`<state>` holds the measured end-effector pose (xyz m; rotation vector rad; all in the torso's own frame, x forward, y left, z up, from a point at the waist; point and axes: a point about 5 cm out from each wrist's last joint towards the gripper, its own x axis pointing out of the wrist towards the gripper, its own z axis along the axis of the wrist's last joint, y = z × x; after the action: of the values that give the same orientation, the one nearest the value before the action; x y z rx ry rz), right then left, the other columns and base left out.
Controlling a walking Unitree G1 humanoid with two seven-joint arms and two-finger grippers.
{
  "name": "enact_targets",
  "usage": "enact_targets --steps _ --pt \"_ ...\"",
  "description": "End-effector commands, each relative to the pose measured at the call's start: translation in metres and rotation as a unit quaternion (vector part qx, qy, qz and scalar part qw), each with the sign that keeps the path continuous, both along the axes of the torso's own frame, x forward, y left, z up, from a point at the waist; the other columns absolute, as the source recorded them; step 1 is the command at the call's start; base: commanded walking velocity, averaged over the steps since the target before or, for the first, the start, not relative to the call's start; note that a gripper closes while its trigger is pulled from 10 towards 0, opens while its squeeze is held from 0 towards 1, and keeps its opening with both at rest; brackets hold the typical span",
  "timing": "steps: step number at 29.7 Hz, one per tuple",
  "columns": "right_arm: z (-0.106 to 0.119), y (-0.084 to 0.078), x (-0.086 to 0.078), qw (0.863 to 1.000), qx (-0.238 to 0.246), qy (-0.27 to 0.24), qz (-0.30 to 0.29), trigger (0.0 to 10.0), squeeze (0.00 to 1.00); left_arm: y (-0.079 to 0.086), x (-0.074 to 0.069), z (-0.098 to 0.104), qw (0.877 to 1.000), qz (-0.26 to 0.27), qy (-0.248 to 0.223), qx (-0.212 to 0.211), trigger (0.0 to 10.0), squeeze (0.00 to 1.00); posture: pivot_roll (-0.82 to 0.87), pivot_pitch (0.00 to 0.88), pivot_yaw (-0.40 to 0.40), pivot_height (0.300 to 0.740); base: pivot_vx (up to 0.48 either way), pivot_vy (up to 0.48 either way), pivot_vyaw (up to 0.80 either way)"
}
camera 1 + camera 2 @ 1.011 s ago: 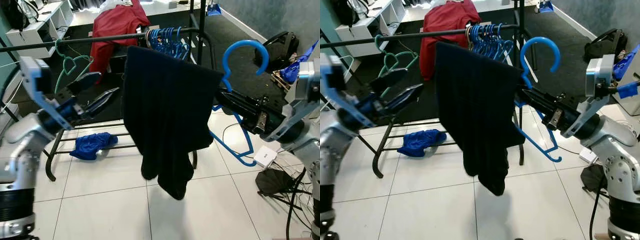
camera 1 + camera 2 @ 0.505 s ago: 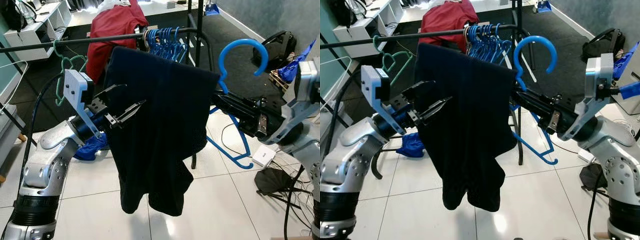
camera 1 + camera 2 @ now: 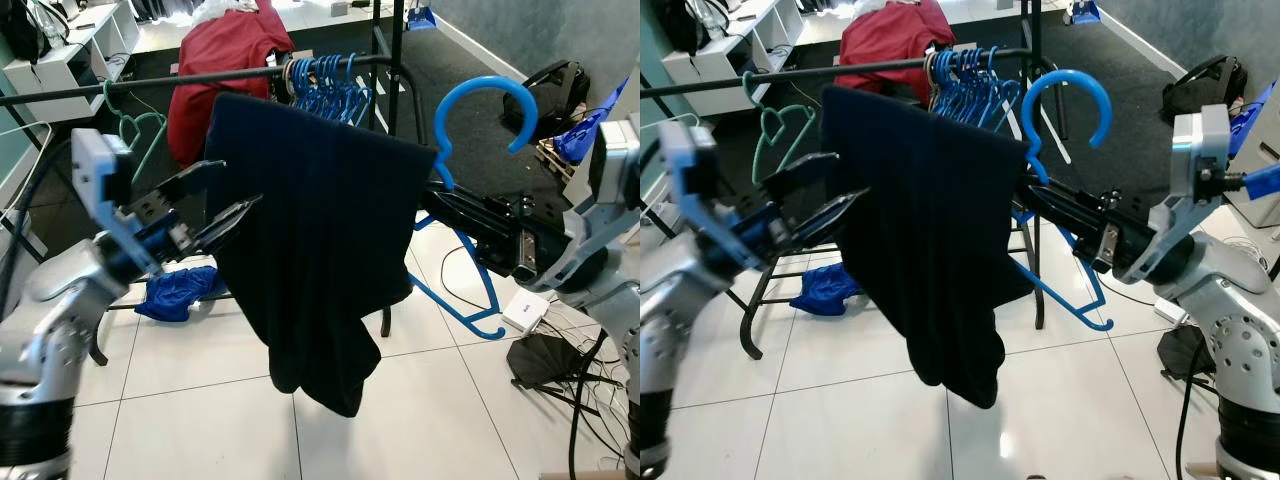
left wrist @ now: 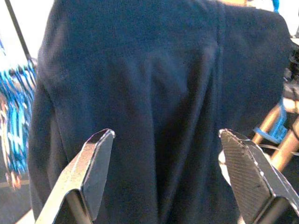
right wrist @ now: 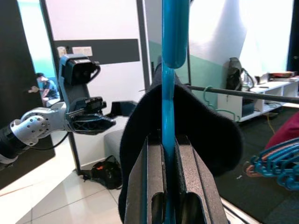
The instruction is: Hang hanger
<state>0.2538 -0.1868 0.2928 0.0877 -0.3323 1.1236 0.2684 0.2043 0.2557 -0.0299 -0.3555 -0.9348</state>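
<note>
Right gripper (image 5: 163,154): fingers closed tight on the hanger (image 3: 470,190) neck, reaching in from 3 o'clock toward centre frame.
Left gripper (image 3: 225,200): fingers (image 4: 91,163) spread wide, nothing between them; at 9 o'clock, tips just at the near edge of the garment (image 3: 310,240).
Hanger: blue, held upright, hook (image 3: 1065,100) up at 1 o'clock, open and not on the rail (image 3: 150,82); lower bar slanting down toward 4 o'clock.
Garment: dark, draped over the hanger's shoulder, hanging down through centre to 6 o'clock above the white tile floor (image 3: 200,400).
Rail: black, running across the top from 9 to 12 o'clock, behind the garment.
On rail: bunch of blue hangers (image 3: 325,80) at 12 o'clock; green hanger (image 3: 130,130) at 10. Red garment: behind the rail, at 11.
Blue cloth (image 3: 175,290): on the rack's lower bars, at 8 o'clock.
Cables and white box (image 3: 522,312): floor at 4 o'clock.
</note>
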Motion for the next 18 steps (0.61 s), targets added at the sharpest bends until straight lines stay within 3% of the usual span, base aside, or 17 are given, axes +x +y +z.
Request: enact_targets --steps 1,4,6,7,10,18 --pt "0.005 0.003 -0.004 1.0 0.004 -0.014 0.016 0.0 0.0 0.016 -0.003 -0.001 1.0 0.017 0.009 0.009 10.0 0.0 -0.12 0.103 0.082 0.74 0.0 0.0 0.0" --pt "0.005 0.003 -0.005 1.0 0.004 -0.014 0.017 0.0 0.0 0.02 -0.002 -0.001 0.999 0.03 0.008 0.009 10.0 0.0 -0.12 0.103 0.082 0.74 0.0 0.0 0.0" --pt "0.006 0.004 -0.005 1.0 0.004 -0.016 0.021 0.0 0.0 0.028 0.01 -0.001 0.994 0.104 -0.004 0.01 10.0 0.0 -0.12 0.101 0.08 0.74 0.0 0.0 0.0" --pt "0.006 0.004 -0.005 1.0 0.004 -0.016 0.021 0.0 0.0 0.028 0.01 -0.001 0.994 0.104 -0.004 0.01 10.0 0.0 -0.12 0.101 0.08 0.74 0.0 0.0 0.0" --pt "0.007 0.005 -0.007 0.999 0.003 -0.017 0.027 0.0 0.0 0.032 0.021 -0.001 0.985 0.169 -0.014 -0.011 10.0 0.0 -0.13 0.098 0.08 0.74 0.0 0.0 0.0" --pt "0.009 0.006 -0.008 0.999 0.001 -0.018 0.03 0.0 0.0 0.014 0.02 -0.011 0.991 0.132 0.003 0.0 10.0 0.0 -0.13 0.1 0.082 0.74 0.0 0.0 0.0"
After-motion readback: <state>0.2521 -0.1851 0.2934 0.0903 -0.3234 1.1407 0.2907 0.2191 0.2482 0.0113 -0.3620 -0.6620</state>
